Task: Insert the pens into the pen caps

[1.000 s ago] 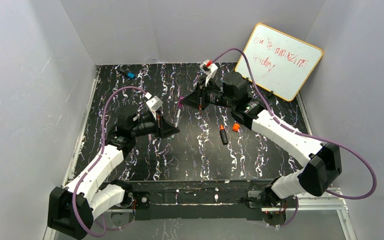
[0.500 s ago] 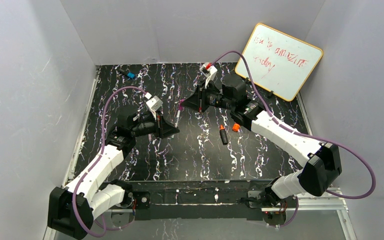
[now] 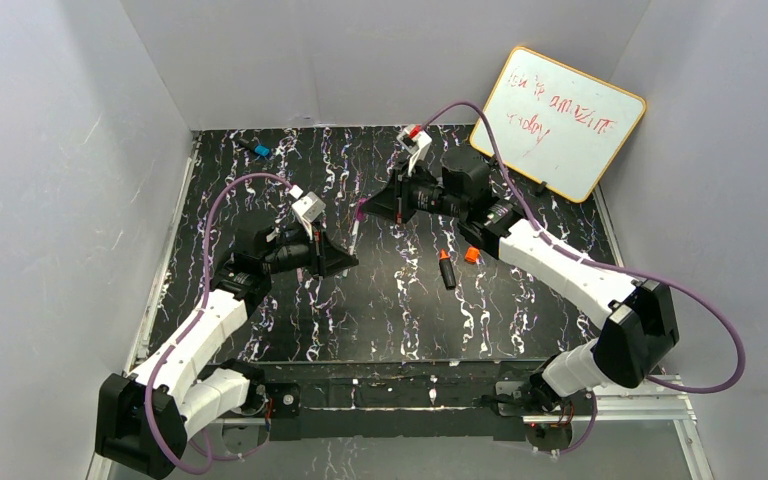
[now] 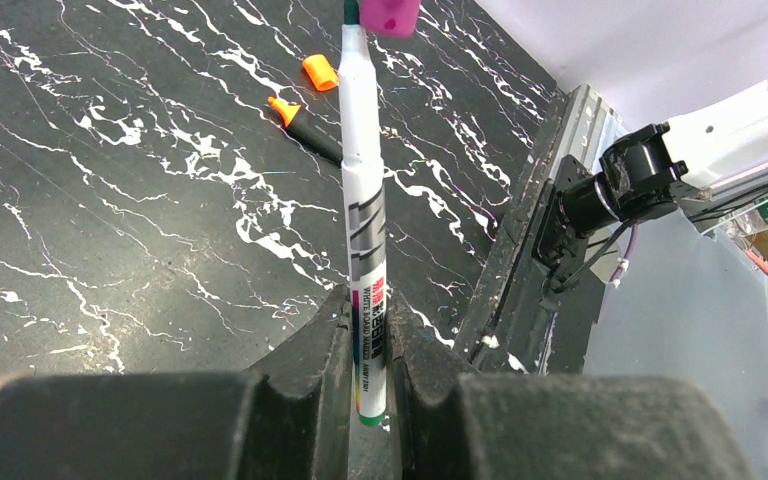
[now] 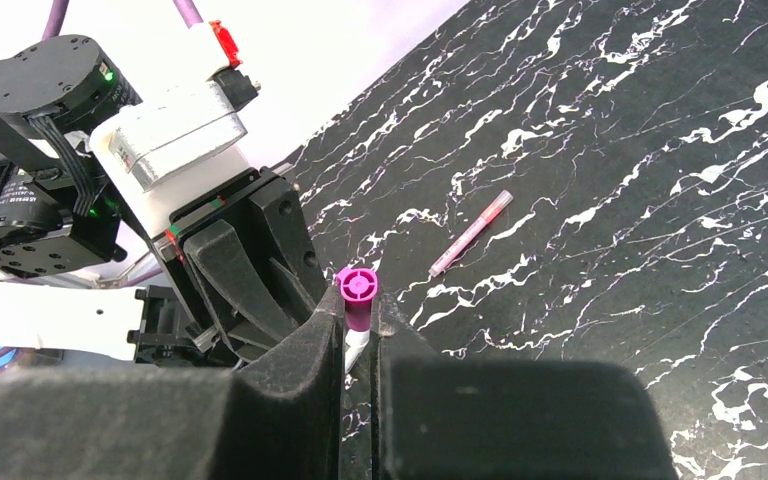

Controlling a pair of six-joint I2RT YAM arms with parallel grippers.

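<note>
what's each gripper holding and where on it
The left gripper clamps the white pen near its rear end, tip pointing out. The right gripper pinches the magenta cap by its sides.

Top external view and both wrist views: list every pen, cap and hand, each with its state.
Left hand: shut on white pen.
Right hand: shut on magenta cap.
White pen: held, tip bare, near the cap, not in it.
Magenta cap: held, off the pen.
Pink pen: lying loose on table.
Black marker: lying flat, cap off.
Orange cap: lying loose beside marker.
</note>
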